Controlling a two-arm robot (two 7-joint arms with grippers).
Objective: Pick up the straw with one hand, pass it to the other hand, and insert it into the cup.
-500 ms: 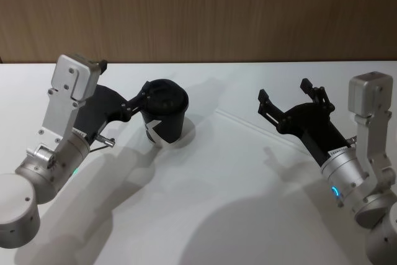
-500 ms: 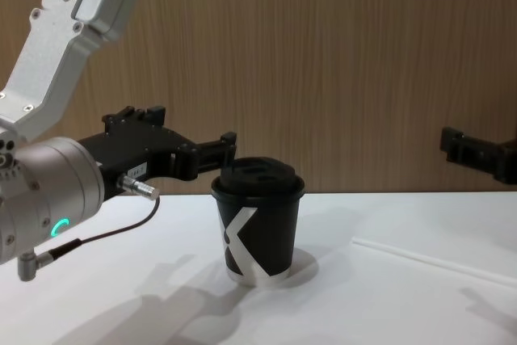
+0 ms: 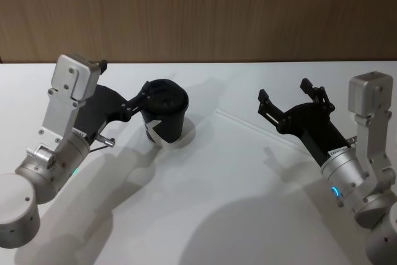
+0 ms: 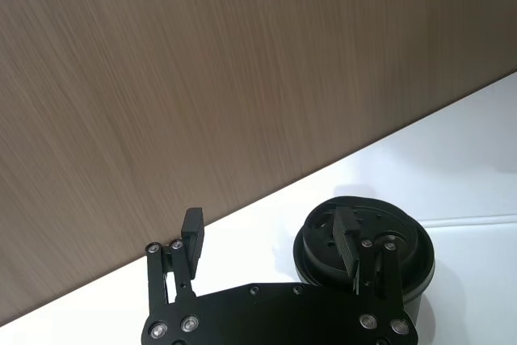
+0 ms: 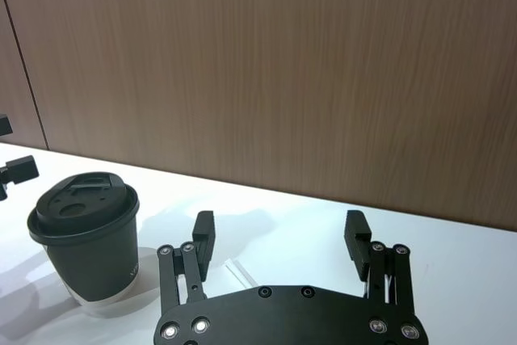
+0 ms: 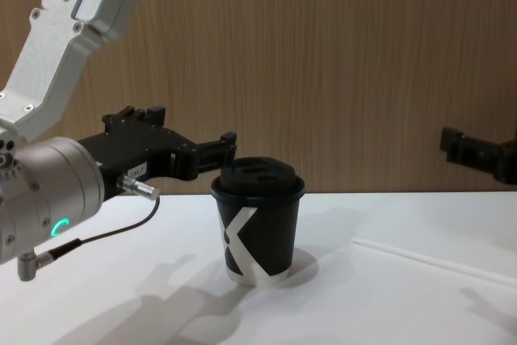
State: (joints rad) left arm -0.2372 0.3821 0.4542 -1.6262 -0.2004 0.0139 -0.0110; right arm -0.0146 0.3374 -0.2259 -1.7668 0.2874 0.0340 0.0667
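step: grasp straw (image 3: pixel 243 121) | right gripper (image 3: pixel 284 91) fingers apart, hovering near it | left gripper (image 4: pixel 268 224) apart at cup (image 3: pixel 166 108) | lower straight, straddle straw, close gently

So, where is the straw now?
In the head view the straw lies on the table on the robot's right, between the cup and the right gripper.

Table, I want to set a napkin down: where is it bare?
Bare: the front middle of the table, between the two arms, nearer than the cup and the straw. Crowded: the open left gripper hangs at the cup's lid; the open right gripper hovers by the straw.
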